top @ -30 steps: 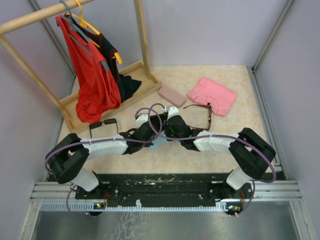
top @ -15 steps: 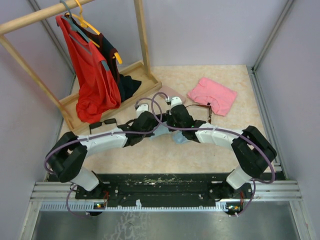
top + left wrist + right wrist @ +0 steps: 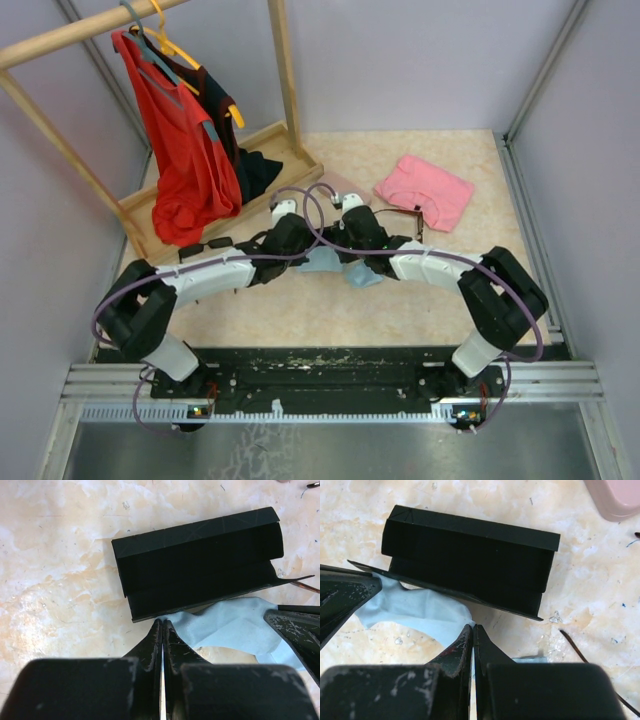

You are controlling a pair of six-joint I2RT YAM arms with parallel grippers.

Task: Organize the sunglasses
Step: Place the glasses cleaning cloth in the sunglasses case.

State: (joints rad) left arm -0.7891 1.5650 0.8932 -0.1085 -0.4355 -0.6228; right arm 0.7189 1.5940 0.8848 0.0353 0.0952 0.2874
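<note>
Left wrist view shows your left pincer closed tight on a corner of the thin light-blue cleaning cloth. The black oblong folding case lies just ahead of its tips. Your right pincer is likewise clamped on the cloth's other end, with the same case just ahead and the pink oblong case further ahead to its right.

Neither pair is in hand. The black-framed, dark-lensed sunglasses lie well off to the left of your left pincer, partly under that arm. The thin reddish-brown-framed sunglasses sit near the right side of your right pincer.

I judge you are dealing with the cloth first, beside the black case. Next you will likely need to lay it flat, release both ends, then reach for a pair, gripping the frame and not a lens.
</note>
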